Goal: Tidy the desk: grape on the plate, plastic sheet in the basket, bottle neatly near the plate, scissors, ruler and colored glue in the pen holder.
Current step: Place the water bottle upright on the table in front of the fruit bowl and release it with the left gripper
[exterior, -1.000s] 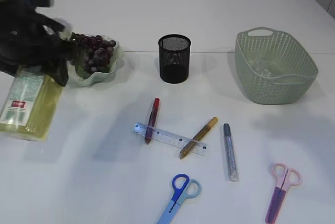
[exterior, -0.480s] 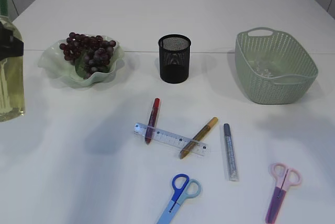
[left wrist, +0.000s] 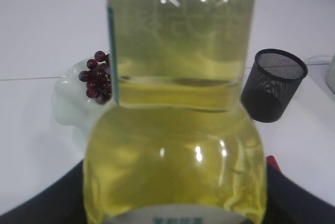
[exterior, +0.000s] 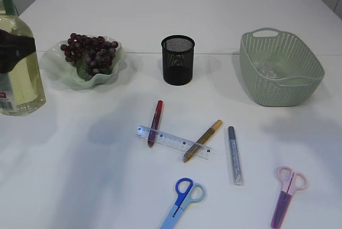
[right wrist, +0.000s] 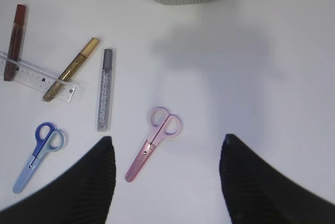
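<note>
Bottle (exterior: 16, 63): upright at the table's far left, just left of the plate; yellow liquid inside.
Left gripper (left wrist: 172, 203): closed around the bottle's body, dark fingers on both sides.
Plate (exterior: 56, 68): pale green, wavy rim, grapes (exterior: 91, 52) on it.
Pen holder (exterior: 178, 60): black mesh, between plate and basket (exterior: 280, 68).
Ruler (exterior: 173, 142): flat, on top of the red (exterior: 155, 122) and gold glue pens (exterior: 203, 140); silver glue pen (exterior: 234, 155) beside.
Scissors: blue pair (exterior: 181, 203), pink pair (exterior: 287, 196), near edge.
Right gripper (right wrist: 165, 182): spread wide, empty, above the pink pair.
</note>
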Controlling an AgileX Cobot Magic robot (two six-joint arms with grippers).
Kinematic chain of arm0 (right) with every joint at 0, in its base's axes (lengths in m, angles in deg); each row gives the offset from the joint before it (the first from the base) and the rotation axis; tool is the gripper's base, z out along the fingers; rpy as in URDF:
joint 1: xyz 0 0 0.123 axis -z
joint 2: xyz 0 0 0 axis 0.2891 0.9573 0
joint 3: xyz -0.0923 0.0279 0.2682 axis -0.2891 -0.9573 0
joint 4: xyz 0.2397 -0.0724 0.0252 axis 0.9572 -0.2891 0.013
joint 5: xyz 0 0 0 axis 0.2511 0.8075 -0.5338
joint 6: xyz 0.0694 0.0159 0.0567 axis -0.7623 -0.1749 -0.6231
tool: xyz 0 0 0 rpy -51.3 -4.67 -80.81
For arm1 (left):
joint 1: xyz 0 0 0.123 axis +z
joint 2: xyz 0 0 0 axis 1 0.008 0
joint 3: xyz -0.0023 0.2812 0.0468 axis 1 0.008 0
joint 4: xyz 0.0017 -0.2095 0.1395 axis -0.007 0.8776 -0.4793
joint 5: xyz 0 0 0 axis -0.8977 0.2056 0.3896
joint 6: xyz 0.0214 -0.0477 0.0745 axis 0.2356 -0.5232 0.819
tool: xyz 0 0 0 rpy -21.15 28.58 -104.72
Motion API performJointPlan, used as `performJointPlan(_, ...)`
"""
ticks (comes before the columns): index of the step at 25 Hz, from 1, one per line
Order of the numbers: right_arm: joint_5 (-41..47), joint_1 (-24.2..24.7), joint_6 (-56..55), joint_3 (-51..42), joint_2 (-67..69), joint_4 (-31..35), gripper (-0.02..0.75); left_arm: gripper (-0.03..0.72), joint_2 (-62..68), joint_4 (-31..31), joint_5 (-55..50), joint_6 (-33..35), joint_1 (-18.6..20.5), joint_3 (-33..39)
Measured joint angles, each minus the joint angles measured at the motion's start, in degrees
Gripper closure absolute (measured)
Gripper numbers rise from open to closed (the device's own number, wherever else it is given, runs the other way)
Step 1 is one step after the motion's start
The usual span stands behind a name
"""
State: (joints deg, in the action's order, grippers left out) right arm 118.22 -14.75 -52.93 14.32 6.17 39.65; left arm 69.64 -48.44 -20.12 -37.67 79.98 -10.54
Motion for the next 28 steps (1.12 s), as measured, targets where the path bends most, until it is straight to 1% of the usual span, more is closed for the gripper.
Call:
performJointPlan(3, 0.0, 0.0, 0.0, 0.0, 0.0, 0.0, 0.246, 0.233, 4.07, -0.13, 3.61, 0.48, 1.43, 0.12)
performJointPlan(5, 0.0, 0.0, 0.55, 0.0, 0.0, -0.22, 0.246, 0.233, 6.9, 1.34, 6.51, 2.15, 2.06, 0.12)
performJointPlan(6, 0.0, 0.0, 0.8, 0.0, 0.0, -0.21, 0.246, 0.233, 7.99, 2.83, 8.12, 3.83, 2.18, 0.12)
performJointPlan(10, 0.0, 0.0, 1.29, 0.0, 0.0, -0.45, 0.246, 0.233, 12.47, 12.75, 15.12, 13.0, 2.2, 0.12)
performJointPlan(13, 0.0, 0.0, 1.65, 0.0, 0.0, -0.67, 0.246, 0.233, 15.06, 16.93, 21.41, 16.78, 2.29, 0.12)
performJointPlan(19, 0.0, 0.0, 2.9, 0.0, 0.0, -0.78, 0.246, 0.233, 18.73, 20.29, 31.91, 18.15, 2.29, 0.23)
performJointPlan(24, 0.0, 0.0, 3.42, 0.0, 0.0, -0.86, 0.246, 0.233, 22.04, 22.43, 46.06, 18.36, 2.29, 2.56)
performJointPlan(28, 0.0, 0.0, 3.73, 0.0, 0.0, -0.9, 0.246, 0.233, 25.54, 22.79, 49.41, 18.49, 2.29, 3.9)
